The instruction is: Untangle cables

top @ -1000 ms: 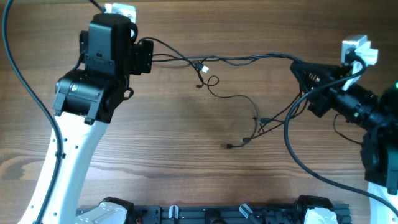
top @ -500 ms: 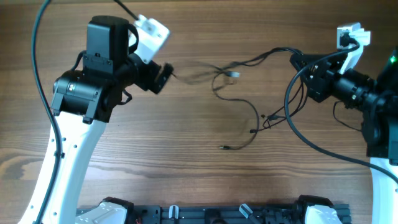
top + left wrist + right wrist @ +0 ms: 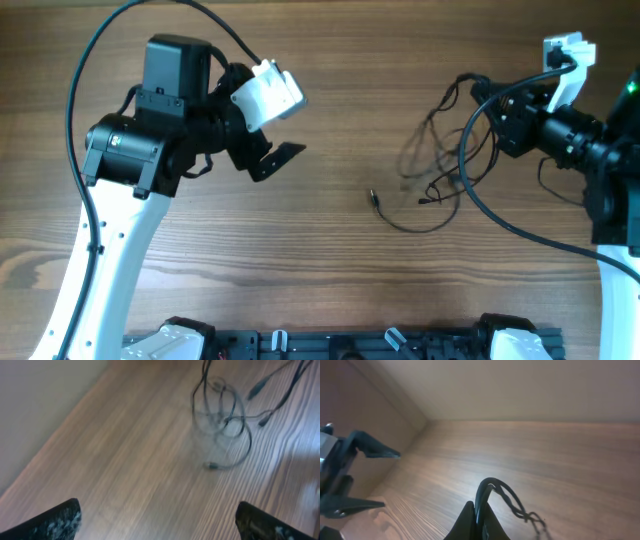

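The right gripper is clenched on the cables, with one strand pinched between its fingers in the wrist view. Just beside it the wires bunch in blurred, overlapping loops, and their crossings cannot be read. The bundle's long axis runs diagonally away from that gripper across the surface, and a small plug on the outermost loop points away from it. Well apart from it, the left gripper stands released, grasping nothing. My judgement of the risk: with only one end anchored, a pull could drag the whole bunch, cinch loops into a knot, or slip the thin strand free.
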{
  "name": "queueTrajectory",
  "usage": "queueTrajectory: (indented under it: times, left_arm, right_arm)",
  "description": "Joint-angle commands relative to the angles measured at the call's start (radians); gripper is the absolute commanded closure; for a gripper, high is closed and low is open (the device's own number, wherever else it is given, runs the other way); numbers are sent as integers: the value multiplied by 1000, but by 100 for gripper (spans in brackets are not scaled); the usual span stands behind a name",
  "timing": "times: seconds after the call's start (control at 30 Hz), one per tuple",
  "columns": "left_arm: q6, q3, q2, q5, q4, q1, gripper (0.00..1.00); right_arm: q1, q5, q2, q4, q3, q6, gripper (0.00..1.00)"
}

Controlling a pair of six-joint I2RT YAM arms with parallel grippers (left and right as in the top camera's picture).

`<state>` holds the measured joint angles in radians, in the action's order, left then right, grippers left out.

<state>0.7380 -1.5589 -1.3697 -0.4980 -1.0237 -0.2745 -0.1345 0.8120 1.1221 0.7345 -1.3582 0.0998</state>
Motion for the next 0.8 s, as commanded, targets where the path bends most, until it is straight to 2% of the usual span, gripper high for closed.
queueTrajectory:
  times: [0.0,0.13,0.27,0.57,0.7,0.77]
  left_arm:
    - [-126,-12,-5,-157,47,3,0]
    - [-225,-12,-5,-239,87,3,0]
    - [-305,-12,-5,-246,92,3,0]
    - [-335,-12,-5,-295,93,2,0]
    - [-343,-12,-5,-294,92,2,0]
    - [-390,-12,-5,-294,100,2,0]
  right_arm:
    - [-3,106,0,4,-88,-22,96]
    - [-3,132,0,44,-157,-35,96]
    - [-3,197,0,44,-211,-35,96]
    - [-3,200,9,2,-303,10,96]
    - [-3,244,11,-87,-304,50,96]
    - [-3,262,16,-145,-304,93,96]
